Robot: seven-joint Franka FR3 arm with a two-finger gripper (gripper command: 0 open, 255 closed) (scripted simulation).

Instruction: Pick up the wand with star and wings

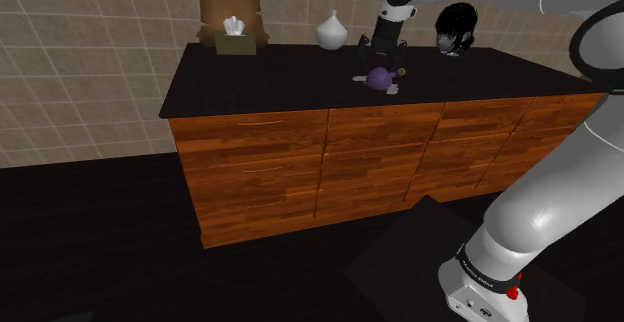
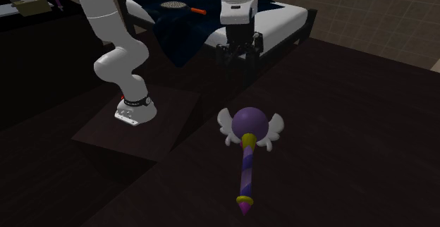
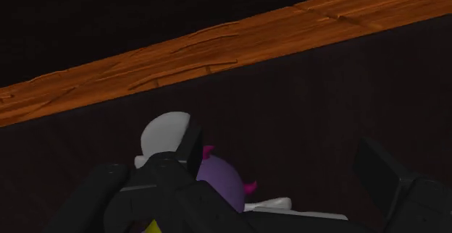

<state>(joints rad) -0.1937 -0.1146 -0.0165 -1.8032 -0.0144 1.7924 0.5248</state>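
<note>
We hold our gripper [image 1: 383, 58] just above the wand [image 1: 380, 78] on the dark countertop [image 1: 270, 85].
Our fingers [image 3: 380, 170] stand wide apart and grasp nothing. The wand's purple head and white wings lie between them, right of the white vase [image 1: 332, 30] and a little nearer.

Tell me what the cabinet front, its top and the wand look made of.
Cabinet front: wood, orange-brown with plain grain lines and a slight sheen. Cabinet top: near-black, flat and matte; faint streaks like dark wood grain show, so the material may be wood. Wand: smooth, evenly coloured purple ball, white wings, striped handle; likely plastic, but that is a guess.
</note>
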